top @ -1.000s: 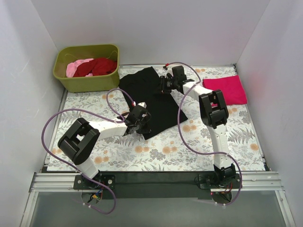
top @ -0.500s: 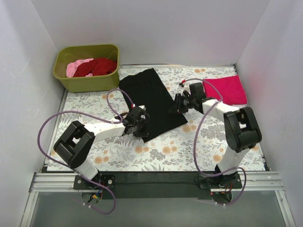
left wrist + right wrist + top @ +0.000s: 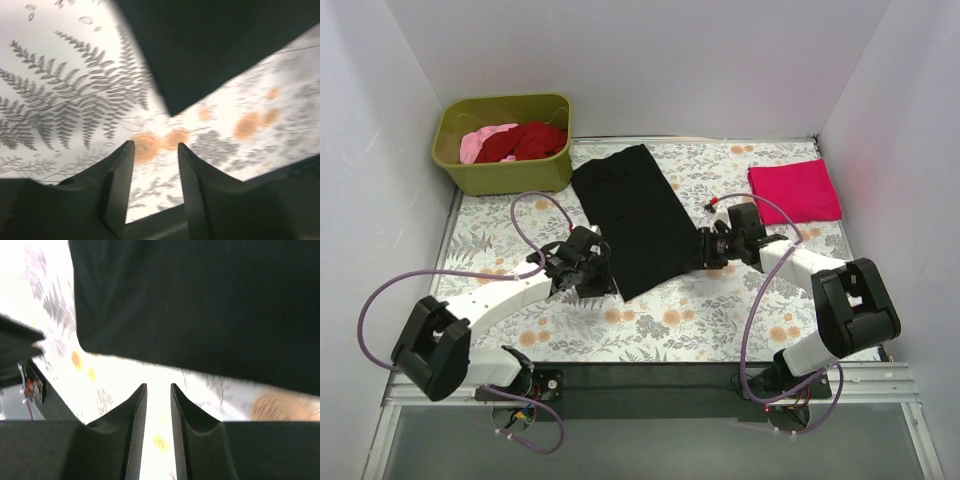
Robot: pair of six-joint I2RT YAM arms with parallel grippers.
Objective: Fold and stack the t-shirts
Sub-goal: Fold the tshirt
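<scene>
A black t-shirt [image 3: 635, 215] lies folded into a long diagonal strip on the floral table cloth [image 3: 720, 320]. My left gripper [image 3: 604, 284] sits just left of its near corner, open and empty. In the left wrist view that gripper [image 3: 156, 147] frames bare cloth, with the black t-shirt's [image 3: 215, 45] corner just ahead. My right gripper [image 3: 704, 249] is low at the strip's right edge. Its jaws stand slightly apart in the right wrist view [image 3: 158, 387], nothing between them, the black t-shirt [image 3: 200, 300] in front. A magenta-pink t-shirt [image 3: 795, 190] lies folded at the far right.
An olive-green tub [image 3: 505, 102] stands at the far left corner and holds a pale pink t-shirt [image 3: 480, 143] and a dark red one [image 3: 525, 140]. White walls close in the table on three sides. Purple cables loop beside both arms.
My right gripper swept from the shirt's far end to its near right edge. My left gripper opened, let go of the near corner and drew back left.
</scene>
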